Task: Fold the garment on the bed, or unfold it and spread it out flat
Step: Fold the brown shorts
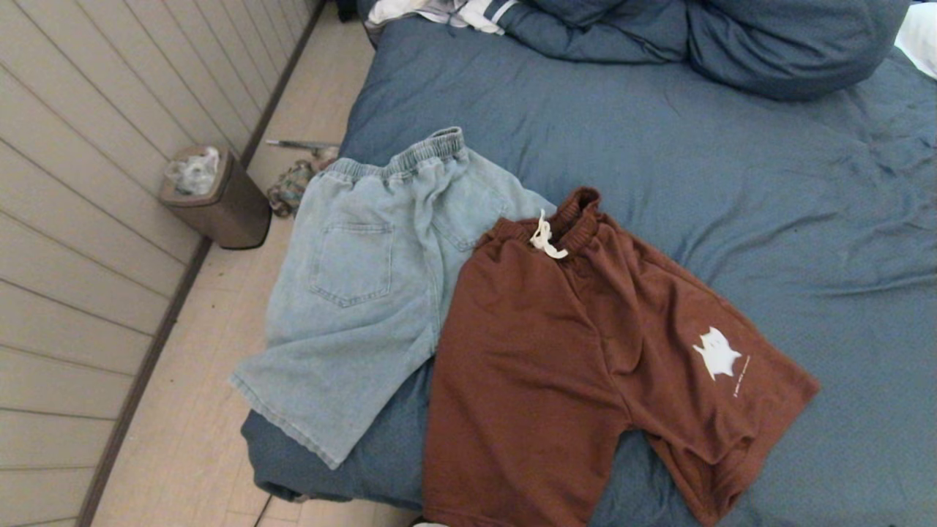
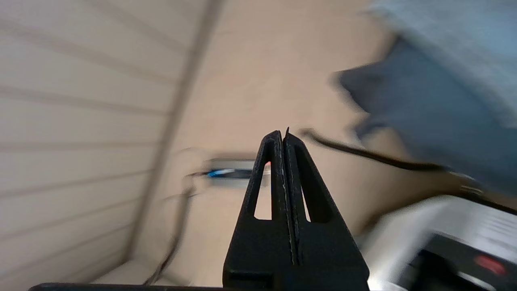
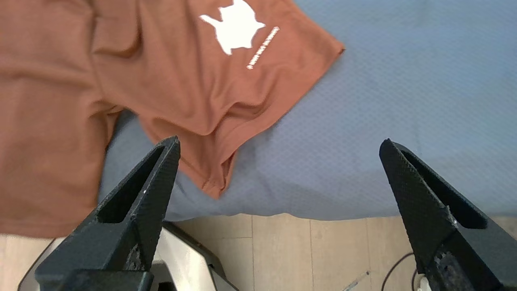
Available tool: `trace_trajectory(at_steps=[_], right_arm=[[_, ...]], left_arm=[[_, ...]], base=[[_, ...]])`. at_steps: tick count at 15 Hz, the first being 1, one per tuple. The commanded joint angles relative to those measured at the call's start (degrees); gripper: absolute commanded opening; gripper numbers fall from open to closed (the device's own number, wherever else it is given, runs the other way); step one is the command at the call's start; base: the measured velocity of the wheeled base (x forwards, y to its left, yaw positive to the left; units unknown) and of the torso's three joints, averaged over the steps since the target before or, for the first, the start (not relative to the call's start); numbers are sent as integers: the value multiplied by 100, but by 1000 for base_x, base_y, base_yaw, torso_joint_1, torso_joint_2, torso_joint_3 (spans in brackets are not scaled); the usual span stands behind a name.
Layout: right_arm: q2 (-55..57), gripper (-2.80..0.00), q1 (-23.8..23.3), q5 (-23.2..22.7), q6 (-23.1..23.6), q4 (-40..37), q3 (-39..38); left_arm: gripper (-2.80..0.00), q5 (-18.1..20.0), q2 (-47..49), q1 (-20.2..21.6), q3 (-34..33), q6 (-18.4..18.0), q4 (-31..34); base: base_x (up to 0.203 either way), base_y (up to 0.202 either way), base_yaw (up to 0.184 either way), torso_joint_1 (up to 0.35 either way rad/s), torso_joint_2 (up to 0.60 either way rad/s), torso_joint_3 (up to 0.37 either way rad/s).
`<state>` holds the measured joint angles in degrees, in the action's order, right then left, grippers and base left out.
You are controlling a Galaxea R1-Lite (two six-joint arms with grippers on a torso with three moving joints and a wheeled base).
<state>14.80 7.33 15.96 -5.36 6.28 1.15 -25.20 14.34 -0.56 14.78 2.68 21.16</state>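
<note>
Rust-brown shorts (image 1: 571, 351) with a white drawstring and a white print lie spread on the bed (image 1: 732, 183), overlapping light blue denim shorts (image 1: 373, 285) whose leg hangs over the bed's left edge. Neither arm shows in the head view. My right gripper (image 3: 278, 141) is open and empty above the bed's near edge, close to the brown shorts' (image 3: 169, 81) leg hem. My left gripper (image 2: 282, 135) is shut with nothing in it, out over the floor beside the bed's corner (image 2: 420, 109).
A brown bin (image 1: 216, 194) stands by the panelled wall on the left. A small bundle (image 1: 293, 183) lies on the floor next to the bed. Blue pillows (image 1: 732, 36) and white clothes (image 1: 439, 11) sit at the head. A cable (image 2: 363, 151) crosses the floor.
</note>
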Motion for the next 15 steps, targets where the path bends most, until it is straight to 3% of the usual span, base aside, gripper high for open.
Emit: trace_trajectory(at_steps=[1, 2, 4, 6, 7, 9, 12, 15], right_arm=[[23, 0, 6, -80, 37, 41, -20], [23, 0, 3, -244, 62, 156, -60], [25, 0, 5, -937, 268, 343, -124], [28, 0, 6, -1548, 417, 235, -132], [26, 0, 6, -1591, 432, -46, -132], [31, 0, 6, -1579, 444, -629, -132], [23, 0, 6, -1578, 476, -599, -132], [23, 0, -3, -1473, 566, 92, -124]], left_arm=[[-280, -15, -450, 217, -281, -74, -131], [-280, 358, -851, 159, -317, -257, -168], [-280, 1722, -1402, 103, -498, -744, -208], [-280, 2623, -1426, 77, -785, -972, -274], [-280, 2781, -1428, 65, -818, -969, -296], [-280, 2749, -1430, 68, -819, -989, -296], [-280, 2638, -1440, 70, -876, -938, -455], [-280, 2626, -1426, 74, -1047, -945, -885]], base=[[0, 0, 0, 0, 0, 0], [0, 0, 0, 0, 0, 0], [0, 0, 0, 0, 0, 0], [0, 0, 0, 0, 0, 0], [0, 0, 0, 0, 0, 0], [0, 0, 0, 0, 0, 0], [0, 0, 0, 0, 0, 0], [0, 0, 0, 0, 0, 0]])
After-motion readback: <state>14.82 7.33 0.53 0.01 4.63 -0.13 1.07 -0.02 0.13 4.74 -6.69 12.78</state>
